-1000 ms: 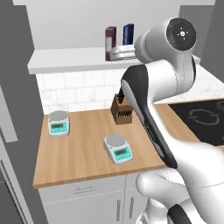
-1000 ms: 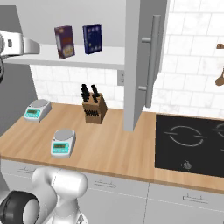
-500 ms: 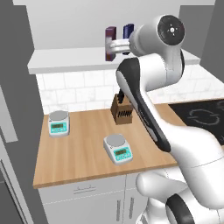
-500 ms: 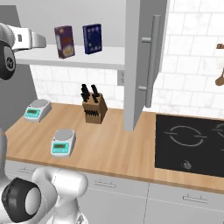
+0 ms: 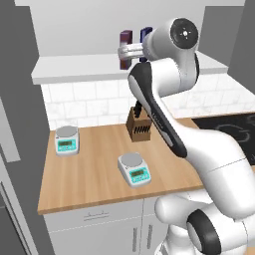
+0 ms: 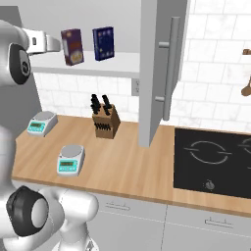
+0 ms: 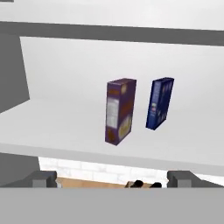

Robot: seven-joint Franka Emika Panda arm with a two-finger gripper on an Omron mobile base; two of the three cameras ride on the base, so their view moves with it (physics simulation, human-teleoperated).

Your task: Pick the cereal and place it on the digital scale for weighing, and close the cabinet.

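Left base view: the white arm's two-finger gripper (image 5: 125,51) is raised to shelf height just in front of the tall dark purple-maroon cereal box (image 5: 126,39), not touching it; below on the wooden counter (image 5: 94,174) sits the small white-grey digital scale with round silver platter (image 5: 134,169), turned askew. Right base view: cereal box (image 6: 72,46) stands upright on the white shelf (image 6: 98,65) of the light grey wall cabinet, whose door with a long silver bar handle (image 6: 162,68) hangs open, a dark blue box (image 6: 103,43) beside the cereal. Hand view: both fingertips (image 7: 43,179) stand wide apart and empty, the cereal (image 7: 119,110) centred ahead, well apart from them
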